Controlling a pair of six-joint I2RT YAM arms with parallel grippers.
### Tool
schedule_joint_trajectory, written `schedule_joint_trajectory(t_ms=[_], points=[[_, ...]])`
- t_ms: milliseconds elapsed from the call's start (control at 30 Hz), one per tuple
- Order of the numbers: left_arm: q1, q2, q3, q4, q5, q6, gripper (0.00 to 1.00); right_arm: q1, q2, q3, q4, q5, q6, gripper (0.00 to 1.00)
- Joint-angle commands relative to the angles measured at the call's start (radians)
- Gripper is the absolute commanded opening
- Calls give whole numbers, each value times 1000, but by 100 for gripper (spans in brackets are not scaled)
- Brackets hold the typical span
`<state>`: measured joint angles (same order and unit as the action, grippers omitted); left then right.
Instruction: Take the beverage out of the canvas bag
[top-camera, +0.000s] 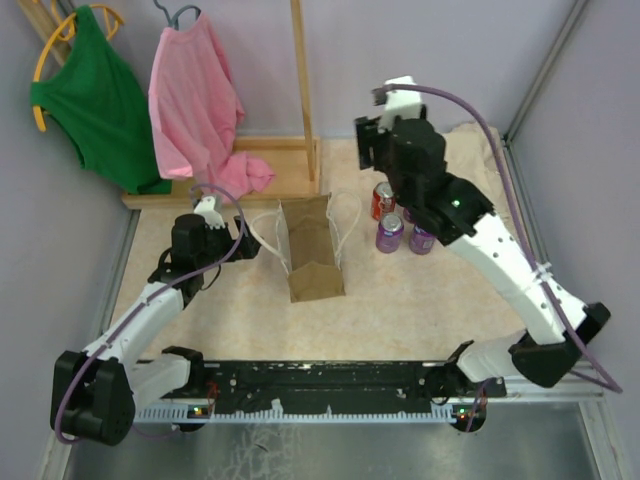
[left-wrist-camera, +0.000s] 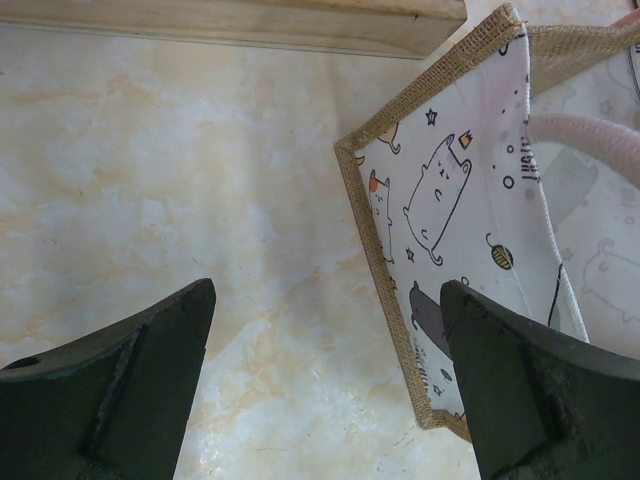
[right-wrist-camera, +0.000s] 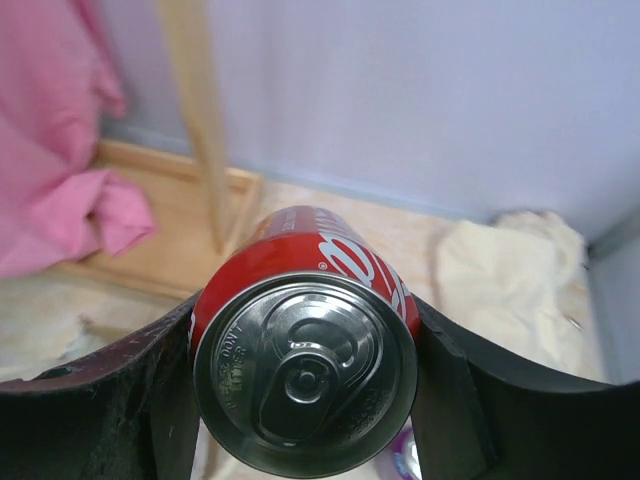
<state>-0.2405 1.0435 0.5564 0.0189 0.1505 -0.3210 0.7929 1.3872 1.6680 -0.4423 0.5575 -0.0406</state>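
We see the right pincer (right-wrist-camera: 305, 400) clamped on the red can (right-wrist-camera: 330, 260), can outside the canvas bag (top-camera: 312, 250), on its right, high above the table, left pincer (left-wrist-camera: 328, 295) spread open over the counter (top-camera: 230, 310), one finger overlapping the bag's edge.

red can (right-wrist-camera: 305, 360) glossy painted metal with bare shiny lid, canvas bag (left-wrist-camera: 480, 220) coarse woven edging with smooth printed lining, table (left-wrist-camera: 200, 180) matt marbled, rack base (top-camera: 290, 170) at bag's 11 o'clock plain pale wood.
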Motion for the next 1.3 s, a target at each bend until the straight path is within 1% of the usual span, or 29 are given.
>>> schedule_joint_trajectory(t_ms=[0,133,233,433,533,667,767,933,1133,1267], points=[[-8,-3,-1,22,8,-3,100,-75,-109,-75,23,151,33,0],[-8,2,4,21,9,3,100,-114,-194,-179,-54,163,98,0],[-8,10,8,22,11,6,100,-120,-242,-276,-122,195,140,0],[-8,12,-1,31,16,-4,100,-141,-373,-513,-243,140,299,0],[-8,24,-2,42,23,7,100,-159,-416,-600,-256,85,340,0],[-8,49,8,31,37,2,100,-161,-431,-702,-203,2,387,0],[-8,43,0,34,35,0,100,-162,-401,-767,-143,-31,405,0],[-8,22,-9,25,6,5,100,-169,-354,-863,-13,-60,404,0],[-8,25,-9,26,4,7,100,-180,-318,-937,82,-57,418,0],[-8,33,-6,26,9,5,100,-198,-302,-964,112,-75,432,8]])
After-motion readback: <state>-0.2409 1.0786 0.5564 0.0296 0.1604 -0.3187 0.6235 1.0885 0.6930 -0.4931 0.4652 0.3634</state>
